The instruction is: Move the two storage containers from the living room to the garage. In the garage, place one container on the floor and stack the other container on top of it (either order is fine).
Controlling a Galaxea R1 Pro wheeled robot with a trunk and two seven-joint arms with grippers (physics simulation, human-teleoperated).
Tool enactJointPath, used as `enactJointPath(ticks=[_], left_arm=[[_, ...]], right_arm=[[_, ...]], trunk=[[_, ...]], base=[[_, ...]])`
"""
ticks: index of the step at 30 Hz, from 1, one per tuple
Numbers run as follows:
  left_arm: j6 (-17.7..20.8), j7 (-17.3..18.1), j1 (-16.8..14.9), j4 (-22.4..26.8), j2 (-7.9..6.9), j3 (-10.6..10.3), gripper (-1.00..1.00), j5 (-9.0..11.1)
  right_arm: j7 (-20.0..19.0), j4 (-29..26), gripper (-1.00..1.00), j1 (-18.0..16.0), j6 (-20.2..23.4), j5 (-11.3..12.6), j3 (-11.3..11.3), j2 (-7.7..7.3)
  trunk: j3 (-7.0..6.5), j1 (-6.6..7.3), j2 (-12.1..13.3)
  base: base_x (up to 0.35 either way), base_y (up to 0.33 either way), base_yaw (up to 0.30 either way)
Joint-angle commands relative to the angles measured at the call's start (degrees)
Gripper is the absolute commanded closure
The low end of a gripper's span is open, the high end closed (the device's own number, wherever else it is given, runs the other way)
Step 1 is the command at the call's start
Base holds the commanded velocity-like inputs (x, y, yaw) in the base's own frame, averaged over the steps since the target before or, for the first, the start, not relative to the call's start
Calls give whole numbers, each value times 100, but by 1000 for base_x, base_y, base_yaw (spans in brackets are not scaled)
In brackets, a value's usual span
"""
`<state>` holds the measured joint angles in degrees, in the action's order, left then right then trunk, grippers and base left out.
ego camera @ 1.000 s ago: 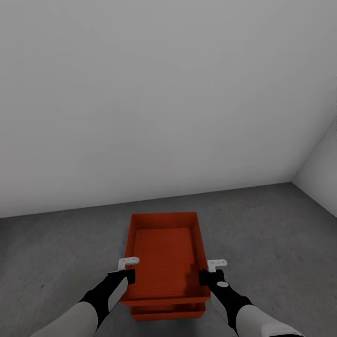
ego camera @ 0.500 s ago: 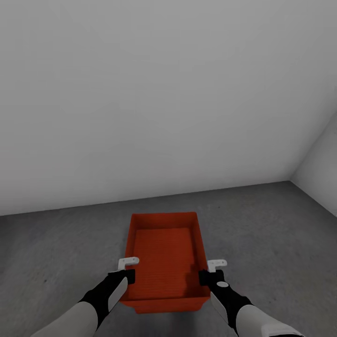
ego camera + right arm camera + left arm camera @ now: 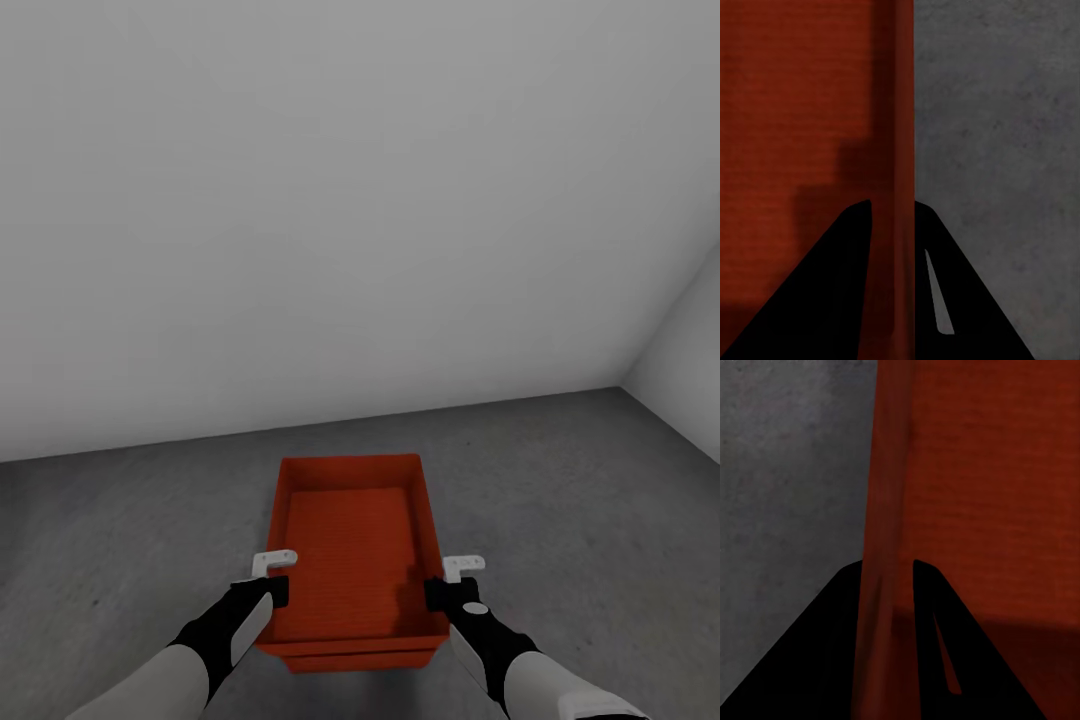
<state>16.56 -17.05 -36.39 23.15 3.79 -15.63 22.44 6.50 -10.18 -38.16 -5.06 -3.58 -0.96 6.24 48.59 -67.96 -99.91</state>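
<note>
My left hand (image 3: 262,592) and right hand (image 3: 441,594) each pinch a side wall of the upper storage container (image 3: 352,545). A sliver of the lower storage container (image 3: 350,660) shows beneath, on the garage floor (image 3: 120,520), wall (image 3: 330,200) beyond.

Grey floor (image 3: 560,500) under stacked containers (image 3: 350,540)

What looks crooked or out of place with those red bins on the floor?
Nothing stands out. The upper bin, gripped on both sides by the left hand and right hand, sits squarely over the lower bin, whose front edge peeks out beneath it.
</note>
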Motion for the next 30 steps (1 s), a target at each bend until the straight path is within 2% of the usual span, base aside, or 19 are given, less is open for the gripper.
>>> enactJointPath(ticks=[1, 21, 30], left_arm=[[-284, -79, -8, 23, -10, 201, 100, -167], [-285, -79, -8, 49, -2, 201, 100, -161], [-285, -79, -8, 50, -2, 201, 100, -168]], right_arm=[[308, 42, 100, 1, -22, -25, -11, -79], [308, 42, 100, 1, -22, -20, -9, -79], [308, 42, 100, 1, -22, -20, -9, -79]], trunk=[[4, 0, -2], [4, 0, -2], [166, -197, -363]], base=[[10, 0, 0], [1, 0, 0], [0, 0, 0]])
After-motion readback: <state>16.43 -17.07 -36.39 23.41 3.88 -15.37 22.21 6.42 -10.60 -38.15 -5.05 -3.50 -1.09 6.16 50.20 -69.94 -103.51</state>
